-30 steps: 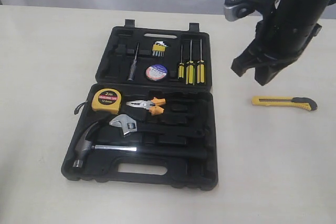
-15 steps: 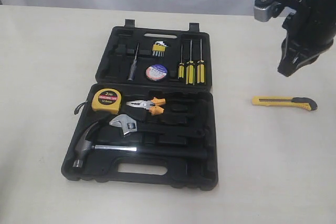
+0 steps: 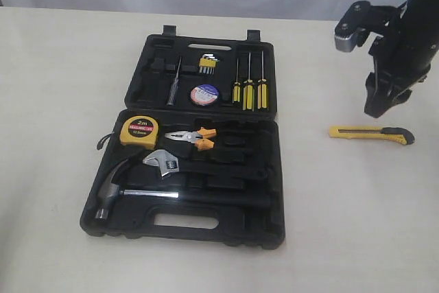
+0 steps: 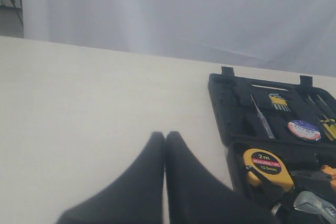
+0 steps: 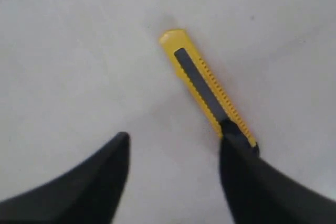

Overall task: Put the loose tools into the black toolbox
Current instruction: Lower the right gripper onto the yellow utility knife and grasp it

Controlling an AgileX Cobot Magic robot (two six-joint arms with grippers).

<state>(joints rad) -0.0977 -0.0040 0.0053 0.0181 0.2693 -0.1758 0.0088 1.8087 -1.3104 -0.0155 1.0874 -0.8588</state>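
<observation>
The black toolbox (image 3: 236, 232) lies open in the middle of the table. Inside it are the yellow 2m tape measure (image 3: 139, 130), the orange-and-black-handled pliers (image 3: 195, 138) and the black tape roll (image 3: 204, 94) with its blue-white label. The yellow-black utility knife (image 3: 370, 133) lies on the table to the right of the box. My right gripper (image 3: 377, 108) hangs open just above and behind it. In the right wrist view the knife (image 5: 203, 85) lies ahead of the open gripper (image 5: 175, 142), its black end by one finger. My left gripper (image 4: 164, 136) is shut and empty, left of the toolbox (image 4: 220, 111).
A steel hammer (image 3: 116, 189) and wrench (image 3: 162, 162) rest in the box's lower half. Yellow-black screwdrivers (image 3: 248, 88) and hex keys (image 3: 207, 64) sit in the upper half. The left wrist view also shows the tape measure (image 4: 268, 166) and tape roll (image 4: 304, 129).
My right arm has swung to the right, away from the toolbox, and come down toward the utility knife. The tools and the box have not moved.
</observation>
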